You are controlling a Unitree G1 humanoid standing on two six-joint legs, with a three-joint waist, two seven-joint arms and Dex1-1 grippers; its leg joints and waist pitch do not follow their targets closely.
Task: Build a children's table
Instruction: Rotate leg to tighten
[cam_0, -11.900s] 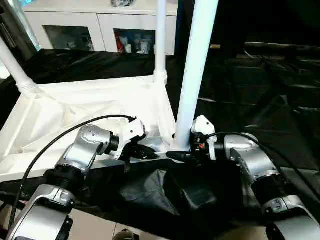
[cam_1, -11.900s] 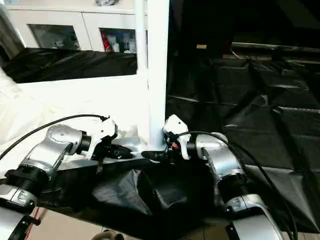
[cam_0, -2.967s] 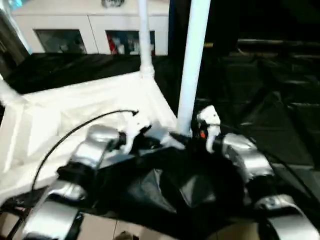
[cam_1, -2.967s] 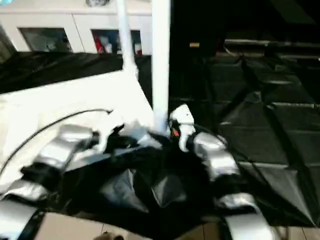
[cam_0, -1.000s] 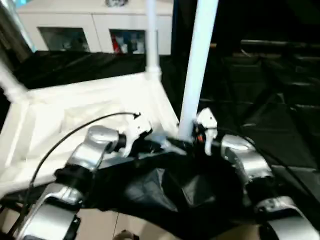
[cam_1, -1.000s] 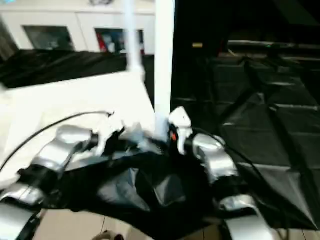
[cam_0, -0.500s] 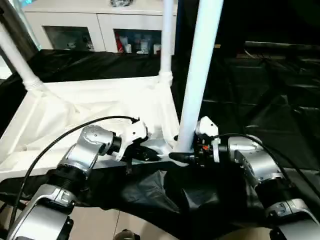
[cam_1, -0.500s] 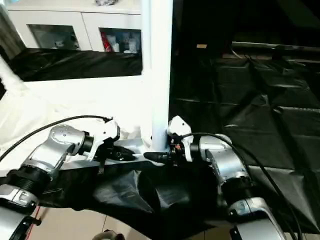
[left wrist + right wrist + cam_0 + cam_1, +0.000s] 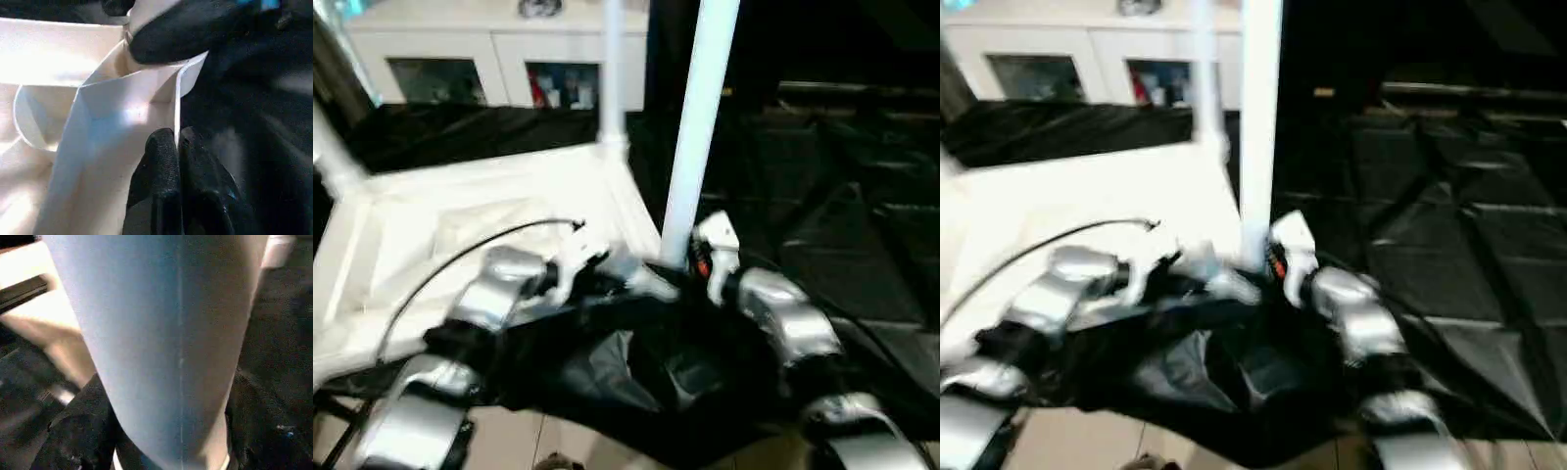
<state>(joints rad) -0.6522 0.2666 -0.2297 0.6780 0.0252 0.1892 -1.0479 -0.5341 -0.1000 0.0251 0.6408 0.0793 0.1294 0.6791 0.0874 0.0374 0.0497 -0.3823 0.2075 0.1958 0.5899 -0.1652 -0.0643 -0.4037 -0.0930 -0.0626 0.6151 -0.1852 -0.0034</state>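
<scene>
- White plastic, the children's table (image 9: pixel 489 211) lies upside down on a black sheet (image 9: pixel 862 235) that covers a work table.
- Three legs can be counted: a near leg (image 9: pixel 697 127) upright in the near right corner socket, a far leg (image 9: pixel 612 73) upright at the far right corner, and a third leg (image 9: pixel 331 157) at the far left corner.
- Left tool (image 9: pixel 177 147): fingers pressed together, pinching the table's thin edge rim beside that near corner.
- Right tool (image 9: pixel 680 272): at the near leg's base; I cannot tell whether it grips.
- One white cabinet (image 9: pixel 489 69) stands behind.
</scene>
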